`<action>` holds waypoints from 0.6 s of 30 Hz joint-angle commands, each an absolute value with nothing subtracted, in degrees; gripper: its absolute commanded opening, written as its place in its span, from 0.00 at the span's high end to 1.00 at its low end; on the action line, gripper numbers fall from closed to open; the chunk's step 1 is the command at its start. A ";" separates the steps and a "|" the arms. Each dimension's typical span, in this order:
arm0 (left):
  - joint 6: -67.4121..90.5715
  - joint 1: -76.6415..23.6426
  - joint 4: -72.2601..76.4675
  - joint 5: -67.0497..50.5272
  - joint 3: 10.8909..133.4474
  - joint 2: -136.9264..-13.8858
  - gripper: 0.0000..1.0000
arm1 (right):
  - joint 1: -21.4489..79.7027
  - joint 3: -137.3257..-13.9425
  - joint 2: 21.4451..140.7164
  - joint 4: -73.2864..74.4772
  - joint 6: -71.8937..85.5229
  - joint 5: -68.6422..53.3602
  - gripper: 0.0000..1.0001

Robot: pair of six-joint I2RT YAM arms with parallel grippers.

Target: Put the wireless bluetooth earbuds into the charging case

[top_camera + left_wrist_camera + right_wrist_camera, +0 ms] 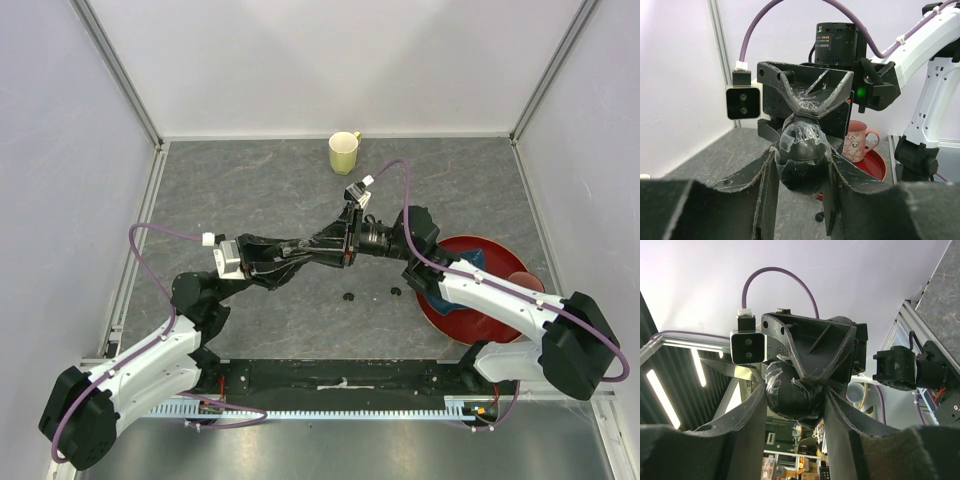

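Case (802, 142) held mid-air over table (250, 180) centre, clasped by left gripper (801, 161) and right gripper (795, 396) together. Two earbuds (349, 297) seen loose below; insertion not begun.

The worktop (260, 190) was marbled grey, the charging case (802, 145) glossy black; on the red plate (876, 165) sat a pink mug (860, 142) (patterned white).

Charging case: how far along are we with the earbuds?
Done: the charging case is held up off the table. In hand: left gripper and right gripper both clamp it, nose to nose. To do: two earbuds lie on the table, none visibly in the case; whether it is open cannot be told.
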State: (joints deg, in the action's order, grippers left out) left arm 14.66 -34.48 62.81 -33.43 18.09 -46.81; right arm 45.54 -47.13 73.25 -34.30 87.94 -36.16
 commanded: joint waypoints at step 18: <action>13.63 -34.45 63.55 -30.59 17.58 -45.53 0.98 | 45.79 -46.40 69.97 -32.72 81.60 -33.15 0.31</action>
